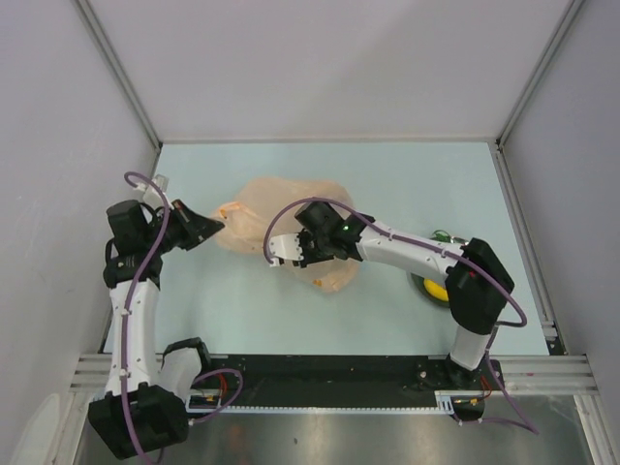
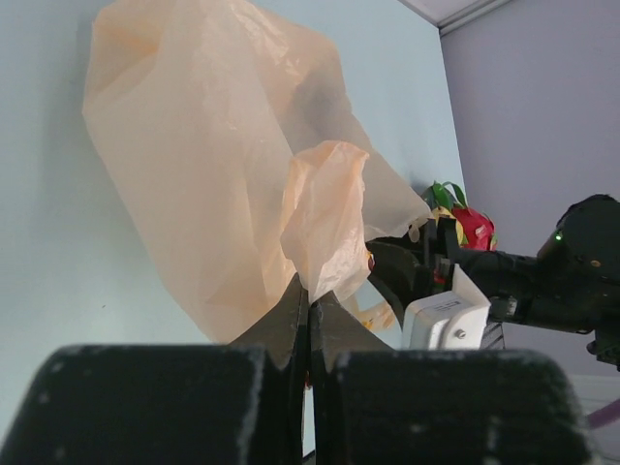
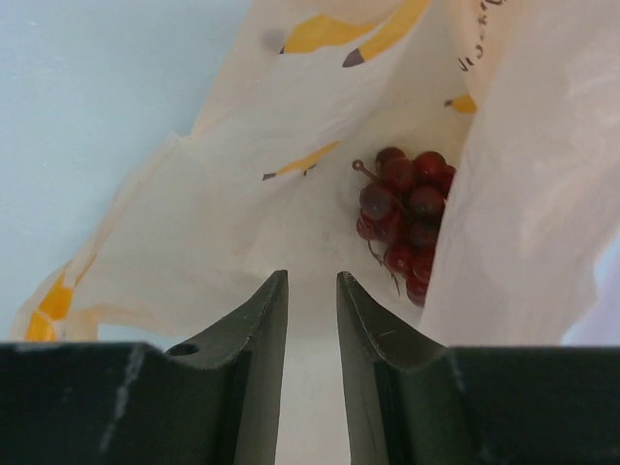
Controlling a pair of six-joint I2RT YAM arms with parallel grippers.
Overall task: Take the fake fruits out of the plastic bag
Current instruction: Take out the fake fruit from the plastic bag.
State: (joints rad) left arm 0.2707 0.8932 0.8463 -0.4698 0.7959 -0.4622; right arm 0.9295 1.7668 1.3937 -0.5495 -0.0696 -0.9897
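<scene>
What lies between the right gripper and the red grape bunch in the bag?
Only the pale inner surface of the plastic bag. The right wrist view shows nothing else between the right gripper and the grape bunch.

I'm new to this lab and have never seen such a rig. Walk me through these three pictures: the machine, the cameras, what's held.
These are two robot arms bolted side by side. One picture looks down from above; the other two come from a camera on each wrist. On the table lies a peach plastic bag printed with bananas. The left gripper is shut on a fold of it. The right gripper, fingers slightly apart and holding nothing, points into the bag at a red grape bunch. A yellow toy fruit lies at the right, partly hidden by that arm.
</scene>
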